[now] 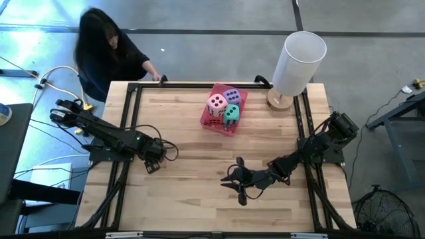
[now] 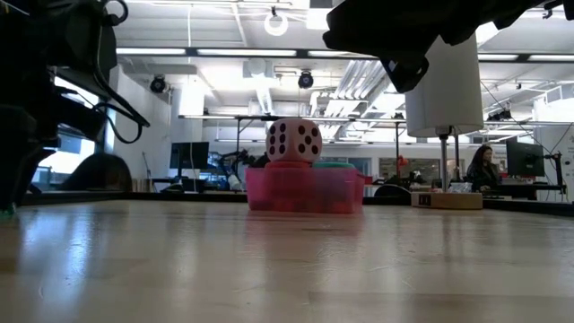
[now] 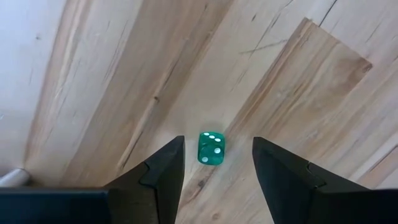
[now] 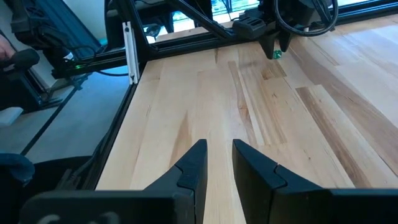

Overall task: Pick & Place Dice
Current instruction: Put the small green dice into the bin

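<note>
Here, left gripper (image 3: 216,163) low over the desk (image 1: 186,199) near its left edge, jaws part-open, nothing gripped. A small green die (image 3: 211,149) sits between the two dark wedge-shaped fingers (image 3: 163,169), clear gaps either side; translucent, glossy, white pips, resting on the wood. From the right wrist view the same speck of green (image 4: 276,55) shows under the left gripper's tip.

Right gripper (image 4: 217,163) over the front-centre of the desk, jaws nearly shut with a narrow slit left, empty, only bare planks beneath.

Dice: pink die (image 1: 216,103), purple die (image 1: 232,95) and teal die (image 1: 230,115) sit together in the pink tray (image 1: 211,123) at the back-centre of the desk. Soft-edged cubes, dark pips on the pink and the teal. In the low view the pink die (image 2: 293,142) stands above the tray's translucent wall (image 2: 305,190). A red die cannot be made out.

Desk: pale butcher-block strips, matte grain, black frame. White cylinder lamp (image 1: 299,64) on a round wooden base, back right. A person (image 1: 106,53) in dark clothes at the back-left corner.
</note>
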`<control>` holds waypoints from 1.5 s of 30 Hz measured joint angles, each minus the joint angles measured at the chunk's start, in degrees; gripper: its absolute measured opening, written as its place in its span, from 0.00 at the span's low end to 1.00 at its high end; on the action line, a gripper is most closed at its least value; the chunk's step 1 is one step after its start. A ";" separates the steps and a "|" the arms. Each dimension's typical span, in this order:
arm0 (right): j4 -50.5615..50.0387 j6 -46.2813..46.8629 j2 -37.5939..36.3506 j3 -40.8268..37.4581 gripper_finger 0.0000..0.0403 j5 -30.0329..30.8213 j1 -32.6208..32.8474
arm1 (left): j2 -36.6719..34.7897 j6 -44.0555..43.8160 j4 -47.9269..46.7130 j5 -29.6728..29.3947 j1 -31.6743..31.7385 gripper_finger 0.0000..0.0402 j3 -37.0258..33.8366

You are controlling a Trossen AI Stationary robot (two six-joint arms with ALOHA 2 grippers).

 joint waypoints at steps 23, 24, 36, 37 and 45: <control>-0.02 -0.01 0.00 0.00 0.16 0.00 -0.01 | 0.00 0.80 0.00 -0.50 0.00 0.12 0.02; -0.03 -0.01 0.00 0.00 0.16 0.01 0.00 | -0.02 0.62 -0.06 -0.52 0.00 0.10 0.06; -0.18 -0.01 0.00 0.00 0.16 0.00 0.00 | -0.02 1.14 0.17 1.49 -0.02 0.11 0.07; -0.18 -0.02 0.00 0.00 0.16 0.02 0.00 | -0.02 1.46 0.26 1.56 -0.02 0.11 0.07; -0.16 -0.03 0.00 0.00 0.16 0.20 -0.02 | 0.07 6.32 1.04 0.50 -0.02 0.11 4.35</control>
